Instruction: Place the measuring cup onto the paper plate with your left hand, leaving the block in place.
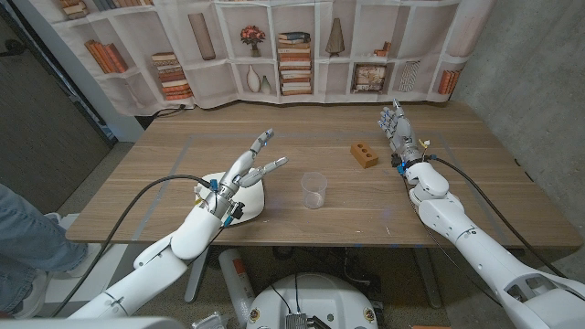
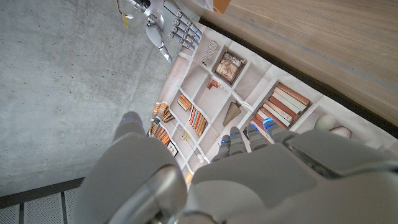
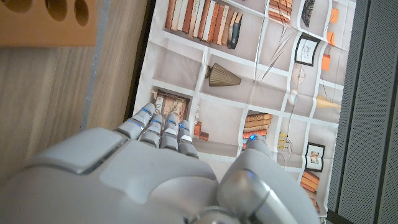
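Standing on the wooden table (image 1: 164, 206), a clear plastic measuring cup (image 1: 313, 190) sits just beyond the spread fingertips of the robot's left hand (image 1: 245, 170), which holds nothing and hovers over a white paper plate (image 1: 247, 203). Beside the level, loosely parted fingers of the empty right hand (image 1: 399, 131) lies a tan wooden block (image 1: 364, 153) with round holes, between those fingers and the cup.

Bare table is lying between the left hand (image 1: 245, 174) and the measuring cup (image 1: 313, 190), while the block (image 1: 364, 154) is sitting seemingly well apart behind it.
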Controlling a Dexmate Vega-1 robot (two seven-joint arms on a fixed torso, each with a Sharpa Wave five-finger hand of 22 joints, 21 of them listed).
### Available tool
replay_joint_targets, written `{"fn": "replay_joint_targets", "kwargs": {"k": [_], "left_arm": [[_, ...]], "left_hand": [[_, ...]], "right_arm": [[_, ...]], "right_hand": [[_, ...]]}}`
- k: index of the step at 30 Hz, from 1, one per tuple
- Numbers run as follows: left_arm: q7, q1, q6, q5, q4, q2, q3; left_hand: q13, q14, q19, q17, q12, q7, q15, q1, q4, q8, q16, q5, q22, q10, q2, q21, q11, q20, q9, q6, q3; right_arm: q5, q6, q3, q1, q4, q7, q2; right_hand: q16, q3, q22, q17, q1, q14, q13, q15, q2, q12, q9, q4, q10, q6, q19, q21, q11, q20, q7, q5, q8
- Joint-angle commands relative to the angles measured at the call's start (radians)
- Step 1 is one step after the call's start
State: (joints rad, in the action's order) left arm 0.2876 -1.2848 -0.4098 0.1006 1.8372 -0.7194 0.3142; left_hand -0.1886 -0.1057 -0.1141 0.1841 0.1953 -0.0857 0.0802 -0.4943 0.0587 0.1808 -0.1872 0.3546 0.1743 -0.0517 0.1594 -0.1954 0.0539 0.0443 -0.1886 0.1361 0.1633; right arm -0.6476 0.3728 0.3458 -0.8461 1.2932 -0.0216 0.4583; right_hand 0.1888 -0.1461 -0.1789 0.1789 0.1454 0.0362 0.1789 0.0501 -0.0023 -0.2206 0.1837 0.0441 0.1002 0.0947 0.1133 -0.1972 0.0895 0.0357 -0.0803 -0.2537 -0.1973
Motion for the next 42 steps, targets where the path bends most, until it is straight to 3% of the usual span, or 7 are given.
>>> {"fn": "replay_joint_targets", "kwargs": {"k": [1,8,12,34,42], "left_arm": [[0.045,-0.033,0.048,0.048,0.045,-0.008,-0.003],[0.086,-0.040,0.050,0.074,0.039,0.006,-0.001],[0.105,-0.038,0.054,0.089,0.033,0.015,0.005],[0.124,-0.009,0.115,0.150,0.027,0.028,0.080],[0.170,-0.002,0.116,0.205,0.021,0.034,0.101]], "left_hand": [[-0.005,0.002,0.007,0.001,0.001,0.015,0.018,-0.016,0.011,0.009,0.000,0.007,0.006,-0.010,0.001,-0.006,0.009,0.035,-0.005,0.001,-0.005],[-0.007,0.055,0.050,0.003,0.022,0.051,0.012,-0.029,0.022,0.036,-0.018,0.015,0.008,0.036,0.002,-0.021,-0.002,0.050,-0.006,-0.067,-0.025],[-0.008,0.042,0.048,0.004,0.017,0.063,0.022,-0.034,0.025,0.026,-0.010,0.018,0.009,0.023,0.001,-0.018,-0.001,0.083,-0.007,-0.045,-0.034],[-0.010,0.019,0.035,0.006,0.008,0.062,0.026,-0.041,0.030,0.017,-0.002,0.023,0.011,-0.010,-0.002,-0.011,0.001,0.105,-0.008,-0.019,-0.049],[-0.011,0.040,0.047,0.006,0.018,0.056,0.023,-0.052,0.034,0.030,-0.011,0.029,0.011,0.011,-0.010,-0.016,0.000,0.113,-0.009,-0.048,-0.054]], "right_arm": [[-0.001,0.004,0.001,0.001,-0.001,0.004,-0.001],[-0.006,0.003,0.000,-0.002,-0.003,0.005,-0.001],[-0.009,0.001,-0.002,-0.006,-0.002,0.004,0.000],[-0.017,0.021,-0.010,-0.012,-0.015,0.014,-0.004],[-0.017,0.028,-0.009,-0.014,-0.017,0.011,-0.010]], "right_hand": [[0.001,-0.001,-0.005,0.006,0.012,0.004,0.006,0.003,0.001,0.002,0.004,0.002,0.007,0.004,0.005,-0.004,-0.001,0.005,0.005,0.001,-0.001],[0.001,0.000,-0.005,0.006,0.012,0.004,0.006,0.004,0.001,0.002,0.004,0.003,0.008,0.006,0.004,-0.003,-0.003,0.004,0.007,0.002,-0.002],[0.001,0.000,-0.005,0.006,0.012,0.005,0.006,0.004,0.001,0.002,0.004,0.003,0.009,0.007,0.004,-0.003,-0.003,0.004,0.008,0.002,-0.002],[0.001,0.002,-0.005,0.006,0.013,0.007,0.006,0.003,0.002,0.002,0.004,0.005,0.011,0.007,0.003,-0.003,-0.005,0.002,0.010,0.004,-0.001],[0.001,0.003,-0.005,0.006,0.013,0.008,0.006,0.003,0.002,0.002,0.004,0.005,0.013,0.007,0.002,-0.003,-0.003,0.002,0.011,0.004,-0.001]]}}
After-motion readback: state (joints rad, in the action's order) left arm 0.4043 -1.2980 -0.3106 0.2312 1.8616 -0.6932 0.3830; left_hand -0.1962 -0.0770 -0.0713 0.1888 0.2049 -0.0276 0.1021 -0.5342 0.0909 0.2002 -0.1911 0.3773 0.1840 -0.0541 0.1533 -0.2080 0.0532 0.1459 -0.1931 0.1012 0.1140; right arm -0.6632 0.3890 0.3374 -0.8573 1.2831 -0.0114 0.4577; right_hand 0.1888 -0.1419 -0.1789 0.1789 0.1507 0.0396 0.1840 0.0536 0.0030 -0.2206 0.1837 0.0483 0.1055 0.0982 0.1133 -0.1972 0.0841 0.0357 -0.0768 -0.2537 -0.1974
